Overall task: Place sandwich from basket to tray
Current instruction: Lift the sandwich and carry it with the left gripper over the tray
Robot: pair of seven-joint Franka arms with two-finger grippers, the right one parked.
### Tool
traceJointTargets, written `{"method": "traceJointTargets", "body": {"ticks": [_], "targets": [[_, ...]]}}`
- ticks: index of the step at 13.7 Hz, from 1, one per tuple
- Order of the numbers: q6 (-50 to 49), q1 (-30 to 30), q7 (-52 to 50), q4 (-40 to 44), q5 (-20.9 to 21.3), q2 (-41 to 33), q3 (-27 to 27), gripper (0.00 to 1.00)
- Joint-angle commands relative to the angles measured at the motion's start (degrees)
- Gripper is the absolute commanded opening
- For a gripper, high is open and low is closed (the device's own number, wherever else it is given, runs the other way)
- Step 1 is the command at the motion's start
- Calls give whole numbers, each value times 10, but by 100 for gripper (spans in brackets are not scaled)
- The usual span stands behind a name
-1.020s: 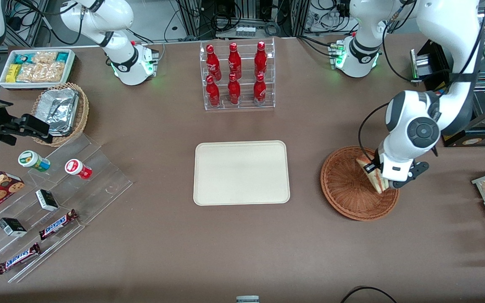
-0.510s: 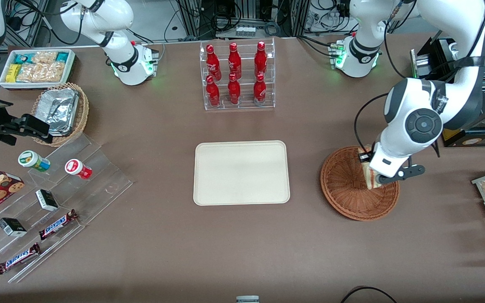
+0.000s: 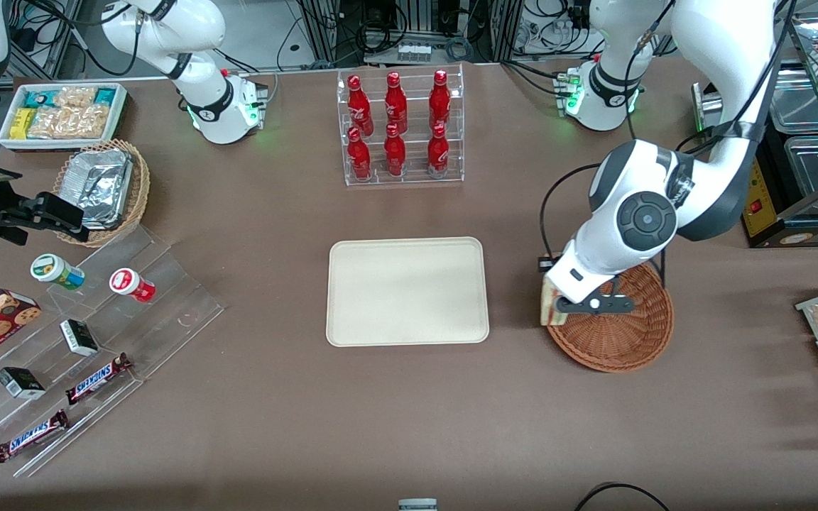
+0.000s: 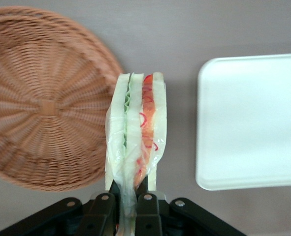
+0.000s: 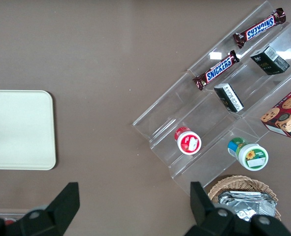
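My left gripper point(image 3: 551, 301) is shut on the sandwich point(image 3: 548, 304), a plastic-wrapped pale wedge with green and red filling point(image 4: 135, 132), held in the air. In the front view it hangs over the rim of the reddish-brown wicker basket point(image 3: 622, 341) on the side toward the tray. The basket point(image 4: 42, 98) is empty. The cream tray point(image 3: 407, 291) lies flat at the table's middle, a gap of bare table away from the sandwich; its edge shows in the left wrist view point(image 4: 248, 123) and in the right wrist view point(image 5: 17, 129).
A clear rack of red bottles point(image 3: 400, 128) stands farther from the front camera than the tray. Toward the parked arm's end lie a tan basket of foil containers point(image 3: 100, 186), a white snack box point(image 3: 61, 113) and clear steps with candy bars point(image 3: 96, 376).
My left gripper has lifted the sandwich out of the basket's middle and carried it toward the tray, to above the basket's rim. The arm has swung with it.
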Motion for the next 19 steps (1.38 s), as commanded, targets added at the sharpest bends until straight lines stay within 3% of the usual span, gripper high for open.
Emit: {"method": "traceJointTargets", "body": {"ticks": [1,6,9,13,19], "targets": [[6,-18,13,33,-17,23,-17,0],[97,-86,-60,35,-3,60,-12,0],[142,-109,-171,41,89,95,-13,0],[175,-145,-300,88,165,160,-12,0],[179,-173,-319,123,176,203,-12,0]]}}
